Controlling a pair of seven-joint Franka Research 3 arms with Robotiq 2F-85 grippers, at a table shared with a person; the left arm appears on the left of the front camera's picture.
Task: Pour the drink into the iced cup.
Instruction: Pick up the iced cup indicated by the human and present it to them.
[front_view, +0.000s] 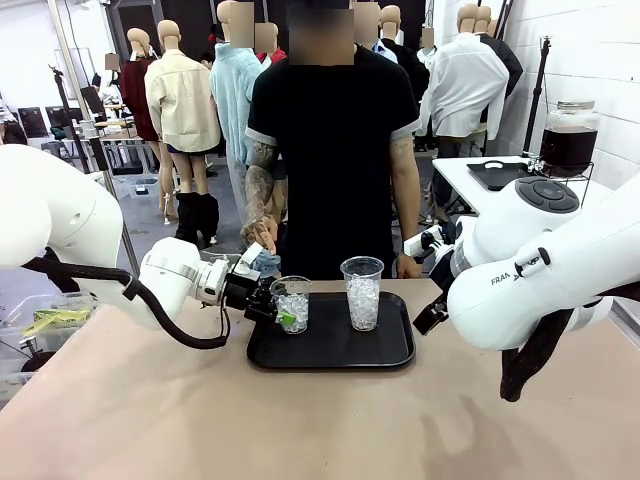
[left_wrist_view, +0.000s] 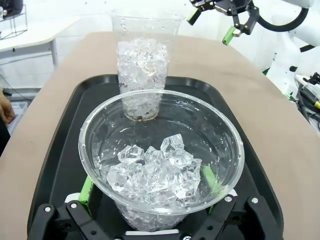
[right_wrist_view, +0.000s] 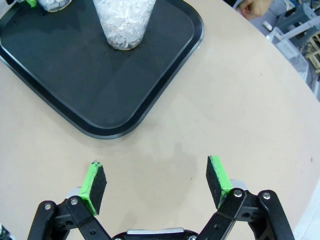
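The drink (front_view: 568, 148) is dark and sits in a lidded glass jar (front_view: 570, 110) on a wire stand on a side table (front_view: 465, 175), far back on the robot's right and well away from the cups.

On the worktop (front_view: 150, 420) a black tray (front_view: 330, 352) carries two clear plastic cups side by side. The left cup (front_view: 292, 305) is about two-thirds full of ice cubes. The right cup (front_view: 362, 293) is packed with ice nearly to its rim, and the left wrist view shows a faint brownish tint at its base. Both stand upright.

The left end effector (left_wrist_view: 149, 186) is spread around the left cup low down, one green pad on each side of it. Whether the pads touch the wall is hard to tell. The cup stands on the tray.

The right end effector (right_wrist_view: 157, 175) hangs spread over bare worktop just off the tray's right edge and holds nothing.

A person (front_view: 335, 150) in a black shirt stands at the far side. One hand (front_view: 263, 238) is just behind the left arm's wrist, and the other (front_view: 408, 268) is at the worktop's edge near the right arm.
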